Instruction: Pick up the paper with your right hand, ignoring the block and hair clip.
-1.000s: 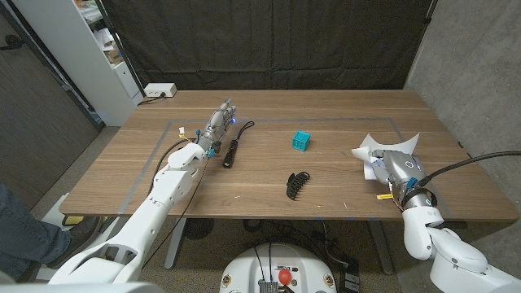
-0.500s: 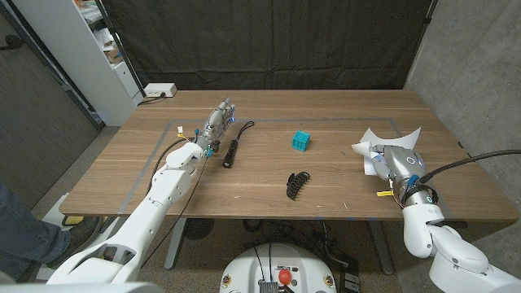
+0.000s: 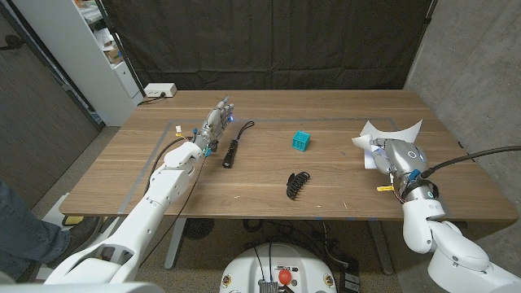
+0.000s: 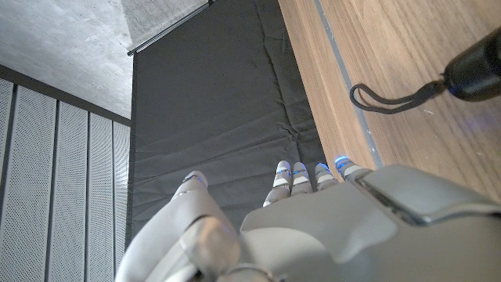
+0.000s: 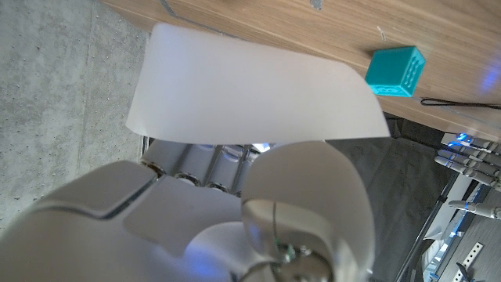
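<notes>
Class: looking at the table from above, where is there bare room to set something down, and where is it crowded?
Free: the far strip behind the teal block, and the near edge in front of the hair clip. Crowded: the left hand beside the black flashlight, and the right hand gripping the paper.

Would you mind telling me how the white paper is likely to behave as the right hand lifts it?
The paper probably flops: its free corners already curl above the right hand. It looks thin and light, so it may crease under the fingers. In the right wrist view it bows, hinting it could slip.
</notes>
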Available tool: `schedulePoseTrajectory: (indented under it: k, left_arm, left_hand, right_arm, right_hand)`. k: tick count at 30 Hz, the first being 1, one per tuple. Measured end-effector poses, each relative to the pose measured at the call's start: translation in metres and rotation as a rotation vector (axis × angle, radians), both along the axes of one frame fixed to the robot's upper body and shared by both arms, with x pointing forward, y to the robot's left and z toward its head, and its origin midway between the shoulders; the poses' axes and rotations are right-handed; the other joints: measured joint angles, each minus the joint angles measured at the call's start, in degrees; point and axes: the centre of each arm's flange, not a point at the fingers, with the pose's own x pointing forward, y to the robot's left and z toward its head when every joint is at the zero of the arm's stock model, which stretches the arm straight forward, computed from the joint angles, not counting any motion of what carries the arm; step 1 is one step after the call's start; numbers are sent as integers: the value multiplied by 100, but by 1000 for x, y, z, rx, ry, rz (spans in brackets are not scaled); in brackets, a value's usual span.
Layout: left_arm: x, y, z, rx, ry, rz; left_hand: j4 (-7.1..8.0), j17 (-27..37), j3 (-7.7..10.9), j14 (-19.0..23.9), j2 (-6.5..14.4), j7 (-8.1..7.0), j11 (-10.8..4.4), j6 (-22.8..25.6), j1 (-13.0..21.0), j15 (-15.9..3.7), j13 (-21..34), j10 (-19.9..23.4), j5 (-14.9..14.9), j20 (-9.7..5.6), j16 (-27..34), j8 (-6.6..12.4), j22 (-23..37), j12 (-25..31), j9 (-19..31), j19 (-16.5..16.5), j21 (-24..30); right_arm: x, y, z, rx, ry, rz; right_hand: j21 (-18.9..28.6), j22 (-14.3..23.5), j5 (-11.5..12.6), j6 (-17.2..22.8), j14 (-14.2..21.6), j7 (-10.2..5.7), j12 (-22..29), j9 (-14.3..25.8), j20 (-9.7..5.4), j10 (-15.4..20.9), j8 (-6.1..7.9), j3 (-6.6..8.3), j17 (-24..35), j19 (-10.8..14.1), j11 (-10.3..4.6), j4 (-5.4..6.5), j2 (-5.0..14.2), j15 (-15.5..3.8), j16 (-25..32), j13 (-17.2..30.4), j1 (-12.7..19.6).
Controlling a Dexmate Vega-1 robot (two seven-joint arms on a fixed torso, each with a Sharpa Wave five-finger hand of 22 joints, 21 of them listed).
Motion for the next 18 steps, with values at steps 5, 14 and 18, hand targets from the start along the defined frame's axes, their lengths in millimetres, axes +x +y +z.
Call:
schedulePoseTrajectory:
  k: [5, 14, 18]
  left_arm:
    - [0, 1, 1, 1, -2, 0]
    - [-1, 1, 2, 3, -7, -5]
    - [-1, 2, 5, 3, -13, -4]
  left_hand:
    - [-14, 0, -14, 0, 0, 0, 0, 0, 0, 0, 0, 0, 0, 0, 0, 0, 0, 0, 0, 0, 0]
    - [-24, 0, -24, 0, 0, 0, 0, 0, 0, 0, 0, 0, 0, 22, 0, 0, 0, 0, 0, -23, 0]
    - [-24, 0, -24, 0, 0, 0, 0, 0, 0, 0, 0, 0, 0, 22, 0, 0, 0, 0, 0, -22, 0]
  right_arm:
    - [-2, 0, 4, 9, -15, -1]
    - [-6, -1, 11, 22, -36, -2]
    - [-10, 1, 17, -1, -64, -2]
  right_hand:
    - [44, -1, -6, 0, 0, 0, 0, 0, 0, 0, 3, 17, 0, 0, 0, 17, -45, 0, 0, 0, 45]
    - [80, -2, -11, 0, 0, 0, 0, 0, 0, 0, 2, 8, 27, 0, 0, 40, -53, 0, -21, -1, 52]
    - [100, -3, -11, 0, -1, 0, 0, -1, 0, 0, 14, 8, 45, 0, 0, 40, -53, 0, -44, -1, 52]
